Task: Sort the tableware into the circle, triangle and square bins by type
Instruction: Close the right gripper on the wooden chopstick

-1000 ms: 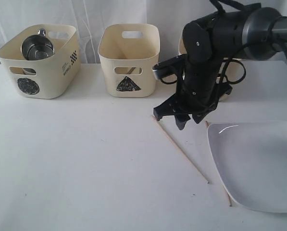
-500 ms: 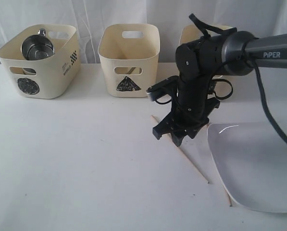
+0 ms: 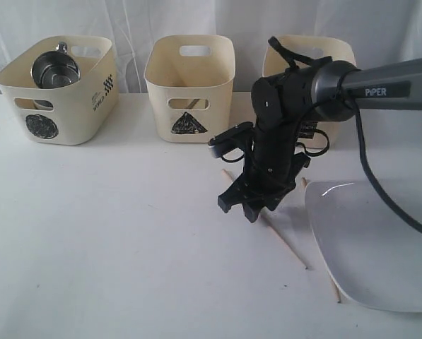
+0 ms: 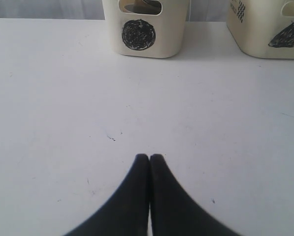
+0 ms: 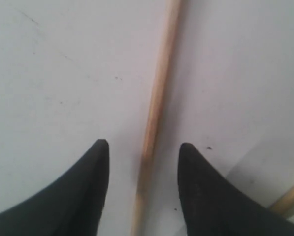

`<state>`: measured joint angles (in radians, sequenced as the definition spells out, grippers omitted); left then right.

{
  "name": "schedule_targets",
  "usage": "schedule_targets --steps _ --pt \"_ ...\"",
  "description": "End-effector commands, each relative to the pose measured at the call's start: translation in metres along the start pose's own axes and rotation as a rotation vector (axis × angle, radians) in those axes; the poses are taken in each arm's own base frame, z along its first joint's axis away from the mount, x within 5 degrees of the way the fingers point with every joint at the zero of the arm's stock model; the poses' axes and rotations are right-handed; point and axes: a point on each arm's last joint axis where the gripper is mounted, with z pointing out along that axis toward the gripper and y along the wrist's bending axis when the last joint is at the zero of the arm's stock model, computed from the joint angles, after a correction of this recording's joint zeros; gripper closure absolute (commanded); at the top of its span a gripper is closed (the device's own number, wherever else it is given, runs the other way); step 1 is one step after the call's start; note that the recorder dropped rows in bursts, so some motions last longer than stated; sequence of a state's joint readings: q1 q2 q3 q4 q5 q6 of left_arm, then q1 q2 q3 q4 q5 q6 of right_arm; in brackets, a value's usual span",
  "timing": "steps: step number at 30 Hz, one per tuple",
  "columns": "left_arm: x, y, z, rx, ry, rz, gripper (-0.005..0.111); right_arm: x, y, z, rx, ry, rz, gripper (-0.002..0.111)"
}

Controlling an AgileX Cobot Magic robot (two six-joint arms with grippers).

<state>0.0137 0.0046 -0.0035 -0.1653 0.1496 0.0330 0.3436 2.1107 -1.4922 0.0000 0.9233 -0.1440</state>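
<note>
The right jaws stand released astride the chopstick (image 3: 288, 248) lying flat on the tabletop (image 3: 126, 233), just right of centre. They should lower until nearly touching the surface, then close squarely so it cannot roll.

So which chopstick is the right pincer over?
The chopstick lying clear of the plate, between the open right pincer's tips. The other chopstick lies along the plate's edge.

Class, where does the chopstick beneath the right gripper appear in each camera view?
Exterior view: the chopstick slants right of centre, its upper part under the right gripper.
Left wrist view: not in it.
Right wrist view: the chopstick lies between the open jaws.
Shared landmark, exterior and right wrist: the second chopstick.
</note>
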Motion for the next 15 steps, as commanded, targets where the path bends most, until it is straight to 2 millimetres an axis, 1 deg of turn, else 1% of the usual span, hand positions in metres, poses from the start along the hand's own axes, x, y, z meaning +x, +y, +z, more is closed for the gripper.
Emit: schedule_targets --steps 1,8,9,11,13,15 --pt "0.001 0.0 0.0 0.0 -0.002 -0.011 0.107 -0.002 -0.002 0.002 -0.005 0.0 -0.003 0.071" --pt "0.001 0.0 0.0 0.0 -0.002 -0.011 0.107 0.0 -0.001 0.009 -0.019 0.031 0.006 0.089" --pt "0.001 0.0 0.0 0.0 -0.002 -0.011 0.107 0.001 0.0 0.008 -0.027 0.037 0.009 0.093" --pt "0.001 0.0 0.0 0.0 -0.002 -0.011 0.107 0.0 0.0 0.007 -0.037 0.034 0.015 0.108" --pt "0.001 0.0 0.0 0.0 -0.002 -0.011 0.107 -0.003 0.003 0.002 -0.066 -0.007 0.026 0.108" --pt "0.001 0.0 0.0 0.0 -0.002 -0.011 0.107 -0.008 0.005 -0.012 -0.115 -0.103 0.067 0.108"
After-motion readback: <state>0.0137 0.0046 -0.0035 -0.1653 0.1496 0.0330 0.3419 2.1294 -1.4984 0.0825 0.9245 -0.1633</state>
